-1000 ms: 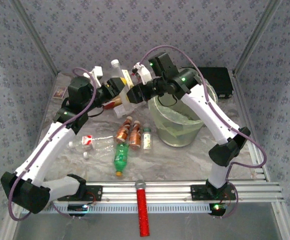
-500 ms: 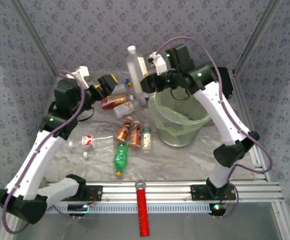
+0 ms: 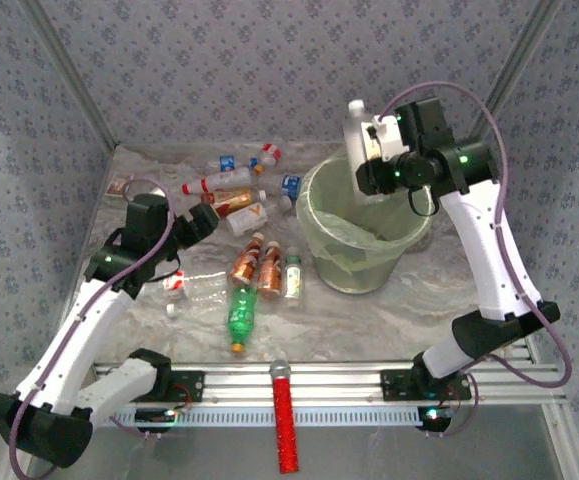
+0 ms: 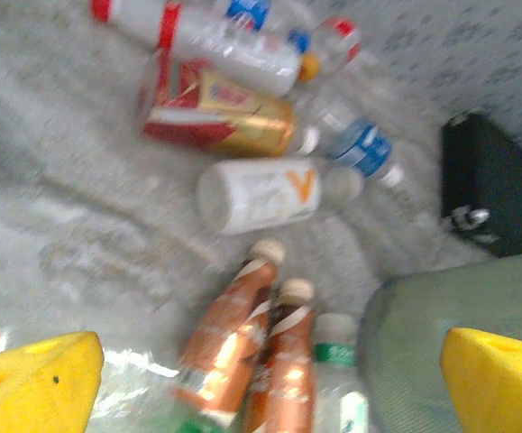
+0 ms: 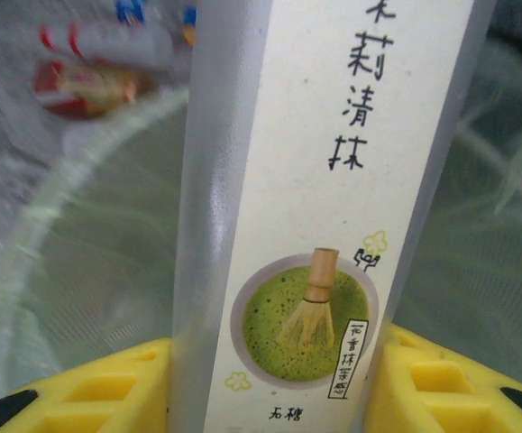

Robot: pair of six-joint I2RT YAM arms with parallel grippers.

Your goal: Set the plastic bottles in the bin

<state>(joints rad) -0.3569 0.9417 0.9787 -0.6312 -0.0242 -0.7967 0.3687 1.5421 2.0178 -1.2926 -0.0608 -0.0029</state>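
Releasing now looks safe: the tall frosted plastic bottle with a cream matcha label [image 3: 355, 135], clamped between the right gripper's [image 3: 364, 165] yellow fingers, hangs above the open mouth of the round pale-green bin [image 3: 359, 270], so its foot should clear the rim and drop inside. Its long axis stands roughly upright, cap end up. The left gripper [image 3: 201, 222] hovers spread wide over the loose bottles [image 4: 242, 352] lying at left.
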